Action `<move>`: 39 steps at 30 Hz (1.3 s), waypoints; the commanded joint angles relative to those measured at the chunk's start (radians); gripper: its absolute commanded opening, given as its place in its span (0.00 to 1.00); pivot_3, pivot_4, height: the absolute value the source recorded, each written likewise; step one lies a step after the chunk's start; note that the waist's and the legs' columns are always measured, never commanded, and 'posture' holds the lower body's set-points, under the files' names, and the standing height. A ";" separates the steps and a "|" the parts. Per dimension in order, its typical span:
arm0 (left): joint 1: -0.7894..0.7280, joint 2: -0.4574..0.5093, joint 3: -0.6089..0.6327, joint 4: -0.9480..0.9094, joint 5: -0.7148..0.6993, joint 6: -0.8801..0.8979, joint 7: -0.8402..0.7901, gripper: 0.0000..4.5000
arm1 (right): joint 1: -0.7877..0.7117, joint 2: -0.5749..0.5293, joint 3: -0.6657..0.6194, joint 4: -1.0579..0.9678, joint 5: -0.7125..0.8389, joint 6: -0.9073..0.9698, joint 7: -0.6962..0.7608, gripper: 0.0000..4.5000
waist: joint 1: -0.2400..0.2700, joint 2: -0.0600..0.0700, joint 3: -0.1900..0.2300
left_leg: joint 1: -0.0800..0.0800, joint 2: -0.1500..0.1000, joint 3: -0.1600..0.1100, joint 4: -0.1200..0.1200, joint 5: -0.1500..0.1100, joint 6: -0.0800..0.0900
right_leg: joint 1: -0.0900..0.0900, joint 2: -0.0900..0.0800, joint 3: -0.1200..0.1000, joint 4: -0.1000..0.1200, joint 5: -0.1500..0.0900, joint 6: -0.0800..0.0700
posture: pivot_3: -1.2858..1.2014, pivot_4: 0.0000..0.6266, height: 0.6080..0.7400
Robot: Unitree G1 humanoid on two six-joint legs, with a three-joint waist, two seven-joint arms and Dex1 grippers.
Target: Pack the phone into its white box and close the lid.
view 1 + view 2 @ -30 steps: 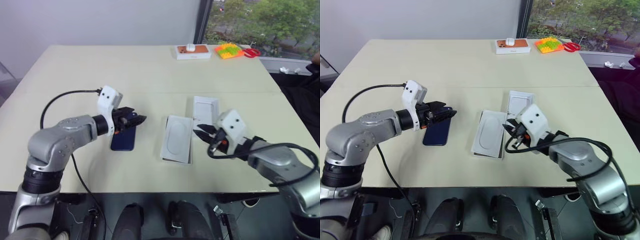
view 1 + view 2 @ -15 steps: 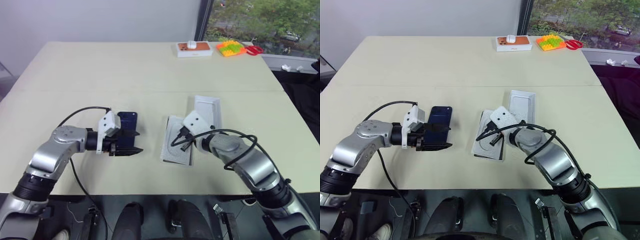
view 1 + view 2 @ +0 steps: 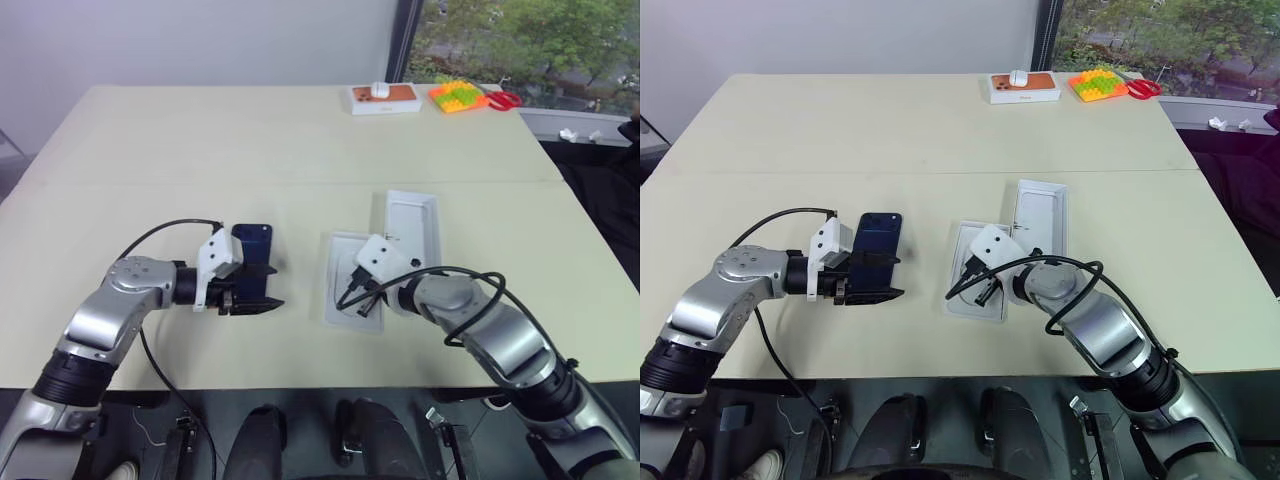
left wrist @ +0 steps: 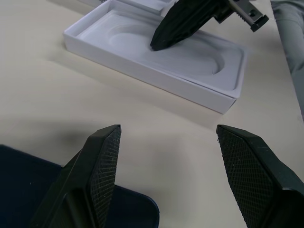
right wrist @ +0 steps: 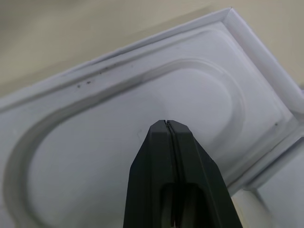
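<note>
The left gripper point(image 3: 262, 291) stands partly open and empty, low over the table point(image 3: 200, 150), with one finger point(image 4: 102, 161) above the near end of the phone point(image 3: 250, 246), which lies flat just behind it. The right gripper point(image 5: 166, 128) is pressed shut, holding nothing, its tip in or just above the oval recess of the white insert point(image 3: 343, 272).

To lift the phone cleanly, the left jaws likely need to straddle its long edges rather than its face.

The white piece point(image 3: 413, 222) past the insert, lid or box base, cannot be told. The insert lies between phone and that piece, so it may get in the way. Far off sit an orange-topped box point(image 3: 385, 98) and toy bricks point(image 3: 457, 98).
</note>
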 commanded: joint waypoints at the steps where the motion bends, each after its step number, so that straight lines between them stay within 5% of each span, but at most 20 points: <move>1: 0.000 -0.008 0.048 0.001 0.000 -0.008 0.020 0.76 | 0.001 -0.031 -0.052 -0.115 0.000 -0.056 0.038 0.00 | 0.000 0.000 0.000 | 0.000 0.000 0.000 0.000 0.000 0.000 | 0.000 0.000 0.000 0.000 0.000 0.000 | 0.52 0.24 1.00; 10: -0.012 -0.014 0.073 0.035 0.005 -0.004 0.024 0.76 | 0.100 -0.116 -0.039 -0.236 0.050 0.005 0.128 0.00 | 0.000 0.000 0.000 | 0.000 0.000 0.000 0.003 0.000 0.000 | 0.001 0.000 0.000 0.001 0.000 0.000 | 0.52 0.24 1.00; 19: 0.001 -0.024 0.075 -0.010 -0.011 0.021 0.030 0.76 | 0.039 0.022 -0.035 0.034 -0.072 -0.011 -0.023 0.00 | 0.001 0.000 0.000 | 0.002 0.001 0.000 0.012 0.000 0.001 | 0.002 0.000 0.000 0.010 0.000 0.001 | 0.52 0.24 1.00; 39: 0.031 -0.052 0.079 -0.081 -0.021 0.075 0.041 0.76 | -0.076 0.187 -0.046 0.384 -0.245 -0.231 -0.118 0.00 | 0.001 0.000 0.000 | 0.007 0.000 0.000 0.012 0.000 0.002 | 0.007 0.000 0.000 0.010 0.000 0.001 | 0.52 0.24 1.00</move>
